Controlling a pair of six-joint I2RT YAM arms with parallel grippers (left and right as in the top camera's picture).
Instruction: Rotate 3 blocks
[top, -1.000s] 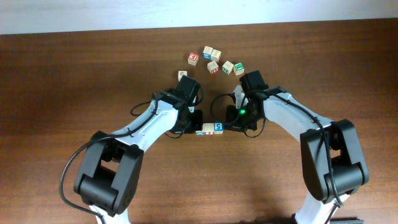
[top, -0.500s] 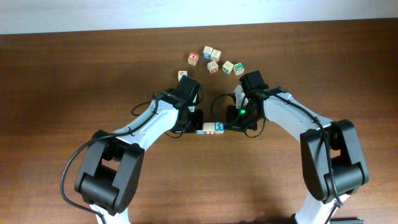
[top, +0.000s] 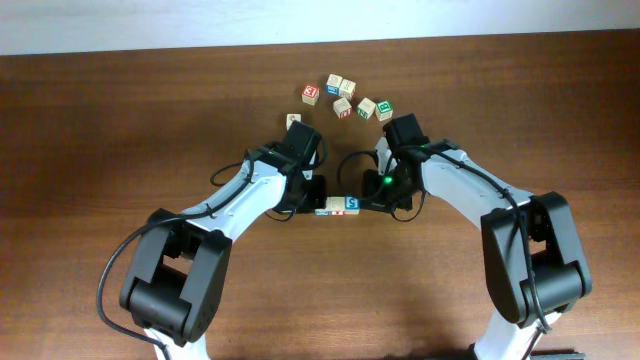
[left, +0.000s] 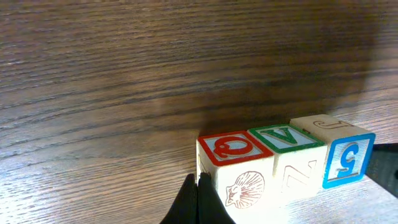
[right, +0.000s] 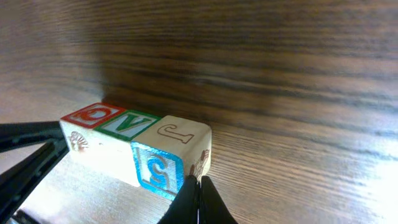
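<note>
The 3 blocks lie in one tight row (top: 337, 206) at the table's middle. In the left wrist view they read as a red Q block (left: 233, 168), a green V block (left: 292, 155) and a blue S block (left: 345, 155). My left gripper (left: 197, 180) is shut, its tips pressed against the Q block's outer end. At the other end, my right gripper (right: 198, 182) is shut, its tips touching the S block (right: 161, 165). Neither gripper holds anything. From overhead, the left gripper (top: 312, 208) and the right gripper (top: 366, 205) flank the row.
Several loose alphabet cubes (top: 345, 98) are scattered at the back of the wooden table (top: 120, 120). One more cube (top: 293, 120) sits just behind my left arm. Both arms arch in from the front corners and meet at the row.
The right arm has barely moved. The row and the left arm look unchanged.
</note>
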